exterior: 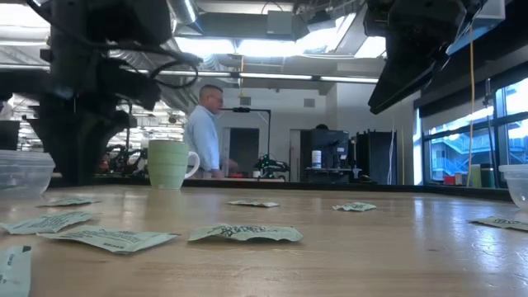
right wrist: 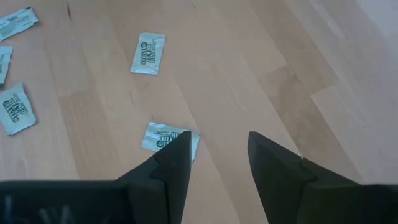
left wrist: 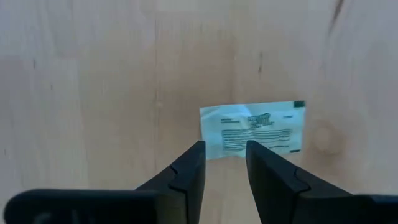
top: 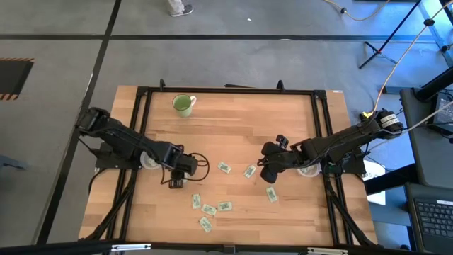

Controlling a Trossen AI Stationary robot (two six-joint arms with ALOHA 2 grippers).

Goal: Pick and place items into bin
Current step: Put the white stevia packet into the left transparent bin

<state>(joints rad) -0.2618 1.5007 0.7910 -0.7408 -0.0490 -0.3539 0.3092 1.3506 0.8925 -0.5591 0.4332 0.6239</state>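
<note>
Several small light green and white packets lie flat on the wooden table (top: 233, 120), most of them near the front middle (top: 209, 210). My left gripper (top: 177, 178) points straight down, open. In its wrist view one packet (left wrist: 252, 129) lies flat just beyond the fingertips (left wrist: 224, 155), untouched. My right gripper (top: 269, 168) hangs open above the table's right middle. A packet (right wrist: 163, 138) lies partly behind one finger there, and another packet (right wrist: 148, 53) lies farther off. Clear tubs stand at the left (exterior: 21, 173) and the right (exterior: 518, 183).
A light green mug (top: 183, 105) stands at the far left of the table, also seen in the low view (exterior: 169, 163). A black frame (top: 226, 91) runs around the tabletop. A person (exterior: 202, 132) stands in the room beyond the far edge.
</note>
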